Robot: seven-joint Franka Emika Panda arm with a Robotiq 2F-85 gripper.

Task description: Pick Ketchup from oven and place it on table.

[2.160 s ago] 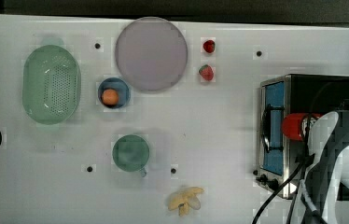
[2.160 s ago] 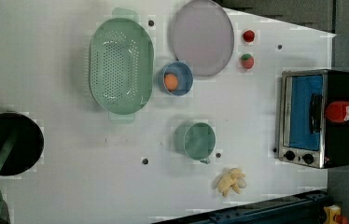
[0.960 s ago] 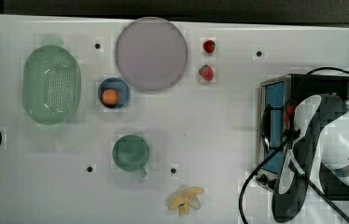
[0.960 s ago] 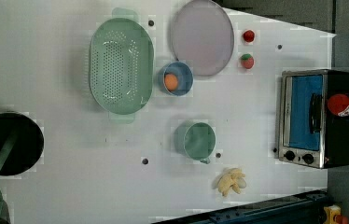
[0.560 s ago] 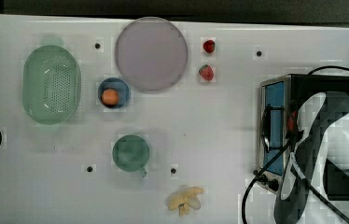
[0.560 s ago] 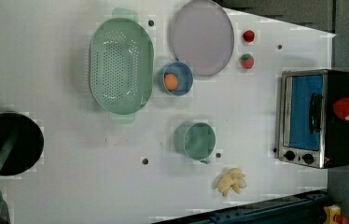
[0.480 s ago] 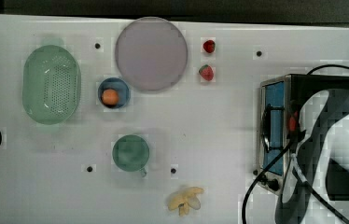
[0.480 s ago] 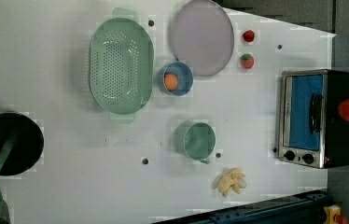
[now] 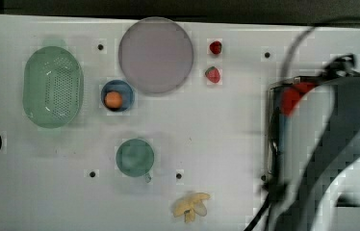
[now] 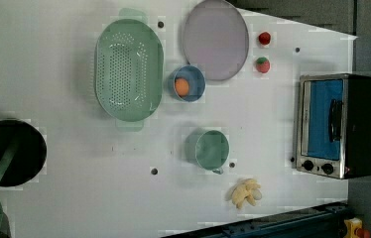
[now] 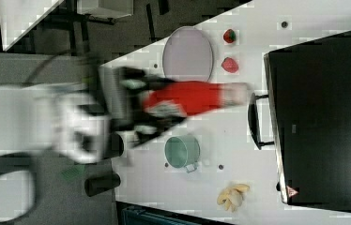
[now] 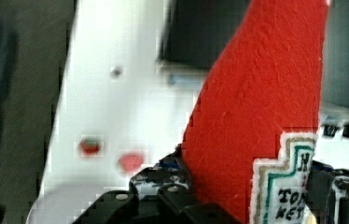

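The ketchup, a red bottle with a white cap, hangs in the air high above the oven, cap toward the oven. My gripper is shut on its lower end. In the wrist view the ketchup rises between the black fingers, its label showing. In the top view my arm covers most of the oven, and a bit of the ketchup shows at its edge. In the left view the oven has its door closed and its black top bare.
On the table stand a green colander, a lilac plate, a blue bowl with an orange, a green mug, a banana and two strawberries. A black pan with a green spatula sits at the left view's left.
The ketchup has left the oven's top, carried up to the left view's right and out of that picture. My arm has risen toward the top camera with it.
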